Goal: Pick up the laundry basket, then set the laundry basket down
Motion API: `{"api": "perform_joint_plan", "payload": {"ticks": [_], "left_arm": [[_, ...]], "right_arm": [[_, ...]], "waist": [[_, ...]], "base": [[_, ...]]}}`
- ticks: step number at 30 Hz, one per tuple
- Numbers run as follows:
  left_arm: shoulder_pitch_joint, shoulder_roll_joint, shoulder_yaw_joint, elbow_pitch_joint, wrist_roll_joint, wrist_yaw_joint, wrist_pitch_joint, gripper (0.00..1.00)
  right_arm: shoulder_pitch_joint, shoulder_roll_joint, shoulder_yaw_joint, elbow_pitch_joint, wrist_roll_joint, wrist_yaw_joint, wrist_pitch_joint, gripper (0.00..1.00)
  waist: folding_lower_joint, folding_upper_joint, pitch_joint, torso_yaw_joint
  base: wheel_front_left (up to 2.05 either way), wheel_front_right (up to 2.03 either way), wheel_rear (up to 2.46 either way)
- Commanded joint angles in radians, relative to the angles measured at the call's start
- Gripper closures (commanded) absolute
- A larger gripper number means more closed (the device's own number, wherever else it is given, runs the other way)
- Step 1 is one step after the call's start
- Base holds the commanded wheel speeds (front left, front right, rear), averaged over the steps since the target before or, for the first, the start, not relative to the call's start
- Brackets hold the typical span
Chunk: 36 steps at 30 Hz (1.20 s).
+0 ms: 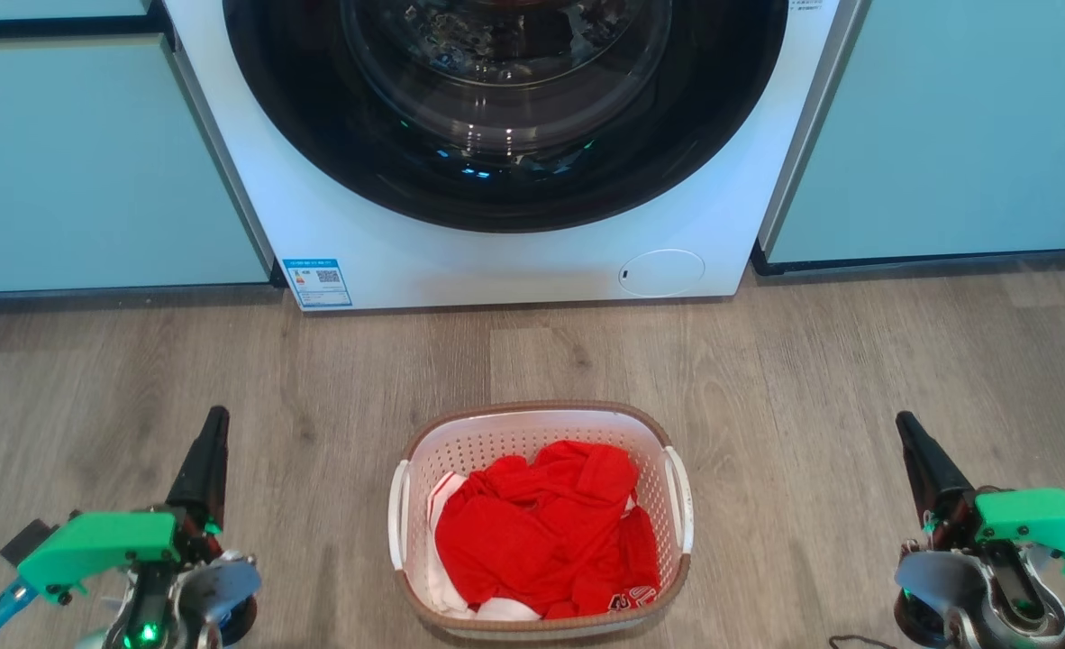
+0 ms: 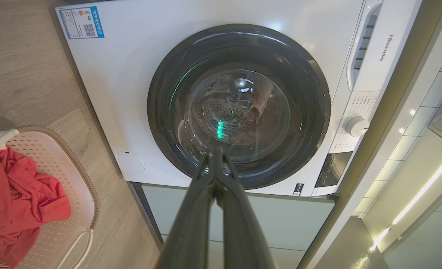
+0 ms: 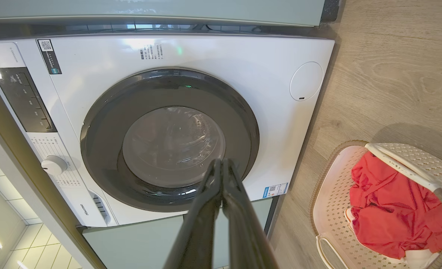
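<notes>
The laundry basket, white perforated plastic with a brown woven-look rim and two white side handles, stands on the wood floor in front of the washer and holds red clothing. It also appears at the edge of both wrist views. My left gripper hangs shut well to the basket's left, holding nothing. My right gripper is shut well to its right, also holding nothing. Each wrist view looks along closed fingers toward the washer door.
A white front-loading washer with a dark round door stands behind the basket, between pale green cabinets. Open wood floor lies on both sides of the basket.
</notes>
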Motion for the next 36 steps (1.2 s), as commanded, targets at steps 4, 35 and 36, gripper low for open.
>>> {"api": "perform_joint_plan", "payload": {"ticks": [4,35,36], "left_arm": [[-0.059,0.004,0.037,-0.029,0.010,-0.007,0.007,1.00],[0.019,-0.003,0.001,0.031,0.041,0.000,-0.048,0.00],[0.017,-0.003,0.004,0.029,0.048,0.000,-0.051,0.00]], "right_arm": [[-0.049,-0.008,0.017,-0.031,-0.010,0.007,0.008,1.00],[0.019,0.005,0.001,0.022,-0.060,0.001,-0.047,0.00],[0.017,0.005,0.000,0.020,-0.066,0.001,-0.050,0.00]], "waist": [[0.0000,0.0000,0.000,0.000],[0.0001,0.0000,0.004,-0.001],[0.0001,0.0000,0.004,-0.001]], "base": [[0.00,0.00,0.00],[0.00,0.00,0.00],[0.00,0.00,0.00]]}}
